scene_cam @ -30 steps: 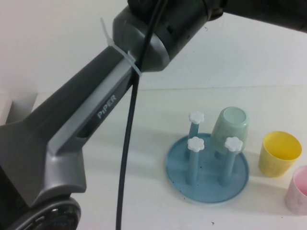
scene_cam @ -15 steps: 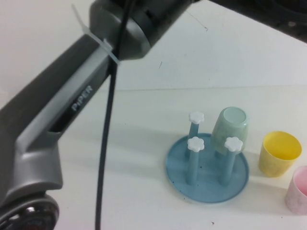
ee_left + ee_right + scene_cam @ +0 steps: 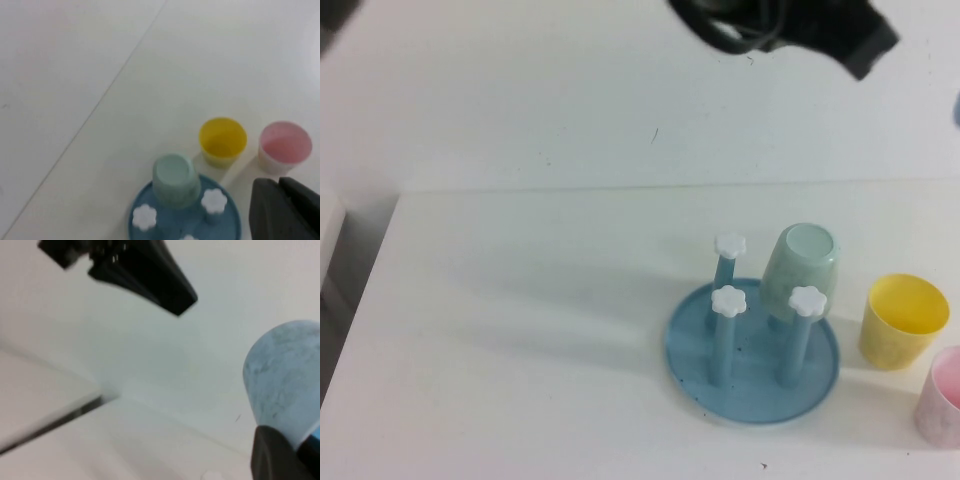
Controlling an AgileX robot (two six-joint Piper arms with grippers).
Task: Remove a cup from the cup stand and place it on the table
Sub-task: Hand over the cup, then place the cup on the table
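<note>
My right gripper [image 3: 276, 456] is raised off the table [image 3: 520, 300]. It is closed on the cup [image 3: 286, 382], a light blue speckled tumbler. In my right wrist view the cup fills the space directly in front of my dark finger and touches it, with only pale wall and a table edge behind. The high view shows just a sliver of blue at its right border, above the table's far edge, so the cup is in the air and well apart from the cup stand [image 3: 752, 352].

The cup stand sits on the table near the right edge, closer to the near edge than the far one. Three of its pegs with white flower caps stand bare. A pale green cup [image 3: 802, 265] hangs upside down on the peg at the stand's far right. A yellow cup [image 3: 903, 320] stands upright just beside the stand, toward the right edge. A pink cup [image 3: 942, 395] stands upright nearer the near right corner.

My left gripper [image 3: 287, 210] hovers high over the stand and looks down on those three cups. It is closed, and it holds nothing I can see.
</note>
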